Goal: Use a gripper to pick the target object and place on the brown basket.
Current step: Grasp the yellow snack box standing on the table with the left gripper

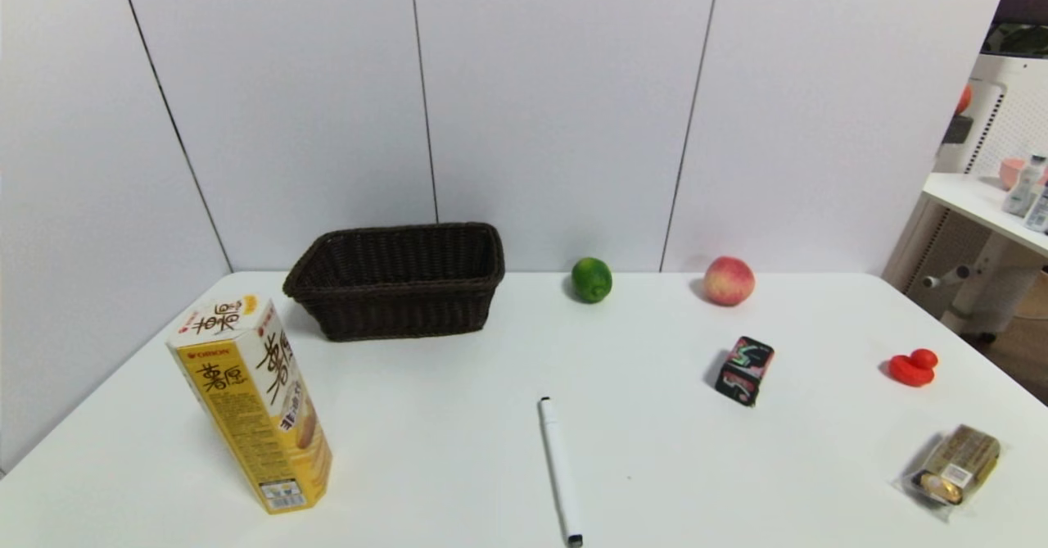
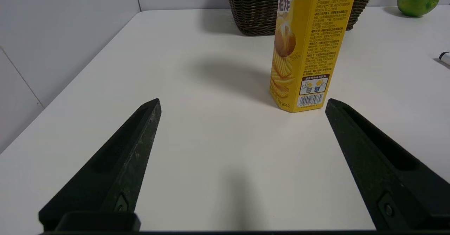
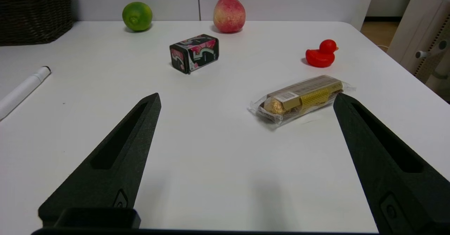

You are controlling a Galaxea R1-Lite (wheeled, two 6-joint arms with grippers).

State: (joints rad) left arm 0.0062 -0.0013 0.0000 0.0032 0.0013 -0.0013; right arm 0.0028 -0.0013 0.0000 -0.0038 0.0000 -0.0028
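Left gripper (image 2: pixel 242 103) hovers low over the tabletop (image 2: pixel 211 140) with its fingers spread wide apart and nothing between them; the yellow snack carton (image 2: pixel 309 45) stands upright ahead of it, toward the upper right of the left wrist frame, well short of the fingertips. The right gripper (image 3: pixel 246 98) is likewise spread apart and empty, idling near a wrapped chocolate pack (image 3: pixel 302 96). Neither arm shows in the head view.

In the head view the carton (image 1: pixel 254 400) sits at the lower left of the frame, with the brown basket (image 1: pixel 397 282) behind it toward the upper centre-left, close to the wall. The pick seems not yet begun; this looks like the approach. The next move likely calls for the left gripper to advance and shift sideways until the carton lies between its fingers, then close on the flat faces, gripping low enough that the tall box does not tip.

Open tabletop lies between gripper and carton. The tabletop's left edge runs well away from the carton, so a small nudge that way would not push it off. A white marker (image 1: pixel 559 470) lies at lower centre and a lime (image 1: pixel 591 279) right of the basket, both clear of the likely path.
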